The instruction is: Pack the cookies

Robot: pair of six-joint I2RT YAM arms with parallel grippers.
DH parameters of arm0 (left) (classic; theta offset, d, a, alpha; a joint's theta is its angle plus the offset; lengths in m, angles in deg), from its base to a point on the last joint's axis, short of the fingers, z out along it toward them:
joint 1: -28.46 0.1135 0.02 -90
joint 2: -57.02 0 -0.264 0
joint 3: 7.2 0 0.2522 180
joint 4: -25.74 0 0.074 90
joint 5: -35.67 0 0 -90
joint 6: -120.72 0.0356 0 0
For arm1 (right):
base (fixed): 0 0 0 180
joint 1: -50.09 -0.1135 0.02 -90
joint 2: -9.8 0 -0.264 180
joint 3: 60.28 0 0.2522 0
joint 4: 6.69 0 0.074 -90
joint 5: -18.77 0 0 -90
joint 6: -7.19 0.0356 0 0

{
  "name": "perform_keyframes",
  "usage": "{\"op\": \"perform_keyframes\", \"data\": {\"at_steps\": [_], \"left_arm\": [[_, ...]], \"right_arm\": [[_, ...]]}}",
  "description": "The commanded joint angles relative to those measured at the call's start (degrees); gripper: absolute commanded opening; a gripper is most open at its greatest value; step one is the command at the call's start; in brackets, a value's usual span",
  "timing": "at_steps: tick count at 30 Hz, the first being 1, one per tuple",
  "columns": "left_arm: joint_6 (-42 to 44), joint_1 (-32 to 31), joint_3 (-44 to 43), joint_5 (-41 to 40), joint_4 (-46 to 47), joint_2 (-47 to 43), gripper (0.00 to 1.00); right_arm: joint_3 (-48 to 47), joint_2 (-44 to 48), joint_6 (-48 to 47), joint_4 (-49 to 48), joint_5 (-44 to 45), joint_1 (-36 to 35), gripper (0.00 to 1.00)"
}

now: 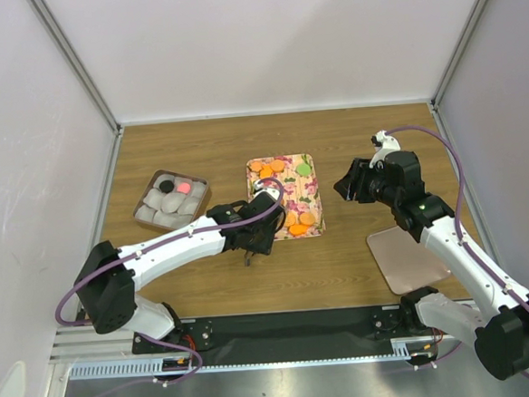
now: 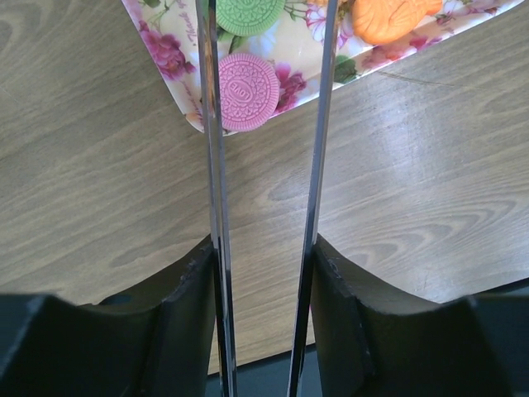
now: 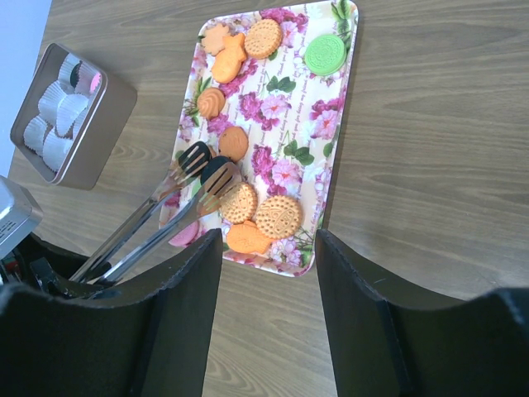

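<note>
**Tongs poised over the cookie tray.** The left claw is clenched on a pair of tongs, its fingers bearing on the outside of the two steel blades, so a tighter squeeze should bring the tips together. The blades run straight out ahead of this claw and stand apart. Between them lies a pink cookie at the near corner of the tray, with a green cookie just beyond it. The tong tips are out of this claw's wrist view, but the other claw's view shows them at a black cookie. That one looks the likelier pick.

The right claw hangs released and empty to the right of the tray, apparently held back so the tongs have room to work. Most of the cookies, chiefly orange, lie on the tray to its left.

Off to the left claw's left stands a box lined with white paper cups. A second pink cookie and a black cookie sit in cups along its far side. With so many cookies on the tray, the packing appears to be at an early stage.

The next move seems to call for closing the tongs on a thin disc lying flat. That grip could easily slip or push the cookie along the tray.
</note>
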Motion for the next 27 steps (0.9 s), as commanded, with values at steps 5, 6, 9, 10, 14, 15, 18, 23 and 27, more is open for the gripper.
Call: {"op": "perform_keyframes", "data": {"at_steps": [5,6,9,10,14,15,18,23,27], "left_arm": [[0.05,-0.26,-0.57,-0.2,1.05,-0.07,0.45],[0.22,-0.26,-0.92,-0.55,0.44,-0.07,0.44],[1.19,0.18,-2.24,-1.25,-0.62,-0.51,0.41],[1.37,0.44,-2.51,-1.34,-1.06,-1.12,0.38],[2.68,1.67,-4.26,-1.69,-2.47,-2.96,0.35],[2.86,1.94,-4.44,-1.43,-2.56,-3.32,0.35],[3.56,3.08,-5.23,-1.43,-3.43,-5.08,0.34],[3.74,8.34,-5.32,-4.5,-5.8,-9.29,0.34],[4.44,17.65,-4.01,-4.94,-5.55,-15.87,0.36]], "right_arm": [[-0.57,0.21,-0.49,-1.32,0.81,-0.28,0.54],[-0.66,0.21,-0.58,-1.4,0.72,-0.28,0.54],[-0.66,0.12,-0.49,-1.23,0.72,-0.37,0.54],[-0.74,0.21,-0.58,-1.23,0.72,-0.37,0.54],[-0.66,0.21,-0.4,-1.14,0.81,-0.28,0.54],[-0.74,0.21,-0.66,-1.14,0.81,-0.28,0.54],[-0.74,0.29,-0.67,-1.05,0.99,-0.28,0.54],[-0.74,0.12,-0.58,-1.31,0.9,-0.28,0.54],[-0.66,-0.32,-0.32,-1.49,0.37,-0.28,0.54]]}}
